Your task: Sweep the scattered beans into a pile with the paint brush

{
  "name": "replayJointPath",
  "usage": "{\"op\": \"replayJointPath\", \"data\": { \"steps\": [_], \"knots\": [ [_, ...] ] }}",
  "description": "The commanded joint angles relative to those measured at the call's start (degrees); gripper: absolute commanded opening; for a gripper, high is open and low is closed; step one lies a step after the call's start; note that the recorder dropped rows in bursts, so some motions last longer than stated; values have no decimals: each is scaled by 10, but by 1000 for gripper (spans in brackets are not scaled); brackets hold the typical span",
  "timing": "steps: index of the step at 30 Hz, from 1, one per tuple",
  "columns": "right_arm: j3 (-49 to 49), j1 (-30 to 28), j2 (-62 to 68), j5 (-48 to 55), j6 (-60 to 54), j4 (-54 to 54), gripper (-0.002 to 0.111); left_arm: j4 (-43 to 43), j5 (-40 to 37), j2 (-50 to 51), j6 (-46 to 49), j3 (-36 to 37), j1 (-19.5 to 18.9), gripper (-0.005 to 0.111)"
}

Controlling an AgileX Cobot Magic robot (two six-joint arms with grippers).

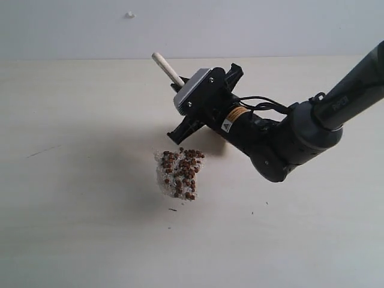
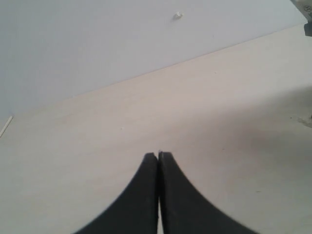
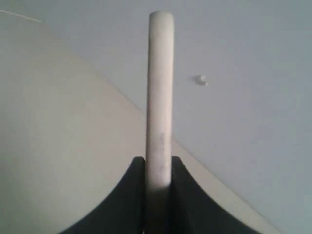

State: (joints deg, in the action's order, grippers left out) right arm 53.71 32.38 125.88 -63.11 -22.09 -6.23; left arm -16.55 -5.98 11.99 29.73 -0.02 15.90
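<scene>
The beans [image 1: 181,174] lie heaped in one small pile of reddish-brown dots and whitish grains on the pale table. Just behind and above the pile, my right gripper [image 1: 185,86] is shut on the paint brush. Only the brush's light wooden handle [image 1: 167,67] shows, sticking up and back; the bristles and ferrule are hidden behind the gripper body. In the right wrist view the handle [image 3: 160,97] stands clamped between the black fingers of the right gripper [image 3: 159,162]. My left gripper [image 2: 158,155] is shut on nothing over bare table, and it does not show in the exterior view.
The table [image 1: 72,228] meets a plain wall along its back edge. A small white speck [image 1: 129,14] sits on that wall. A thin dark mark [image 1: 42,152] lies on the table's left side, and a few stray specks [image 1: 173,209] lie just in front of the pile.
</scene>
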Motion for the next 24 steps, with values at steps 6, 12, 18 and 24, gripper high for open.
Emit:
{"op": "replayJointPath", "data": {
  "steps": [6, 12, 18, 24],
  "knots": [
    [-2, 50, 0, 24, 78, -2, 0, -2, 3, -2, -1, 0, 0, 0],
    [-2, 50, 0, 22, 156, -4, 0, -2, 3, -2, -1, 0, 0, 0],
    [-2, 50, 0, 18, 213, -10, 0, -2, 3, -2, -1, 0, 0, 0],
    [-2, 50, 0, 7, 240, -51, 0, -2, 3, -2, -1, 0, 0, 0]
  ]
}}
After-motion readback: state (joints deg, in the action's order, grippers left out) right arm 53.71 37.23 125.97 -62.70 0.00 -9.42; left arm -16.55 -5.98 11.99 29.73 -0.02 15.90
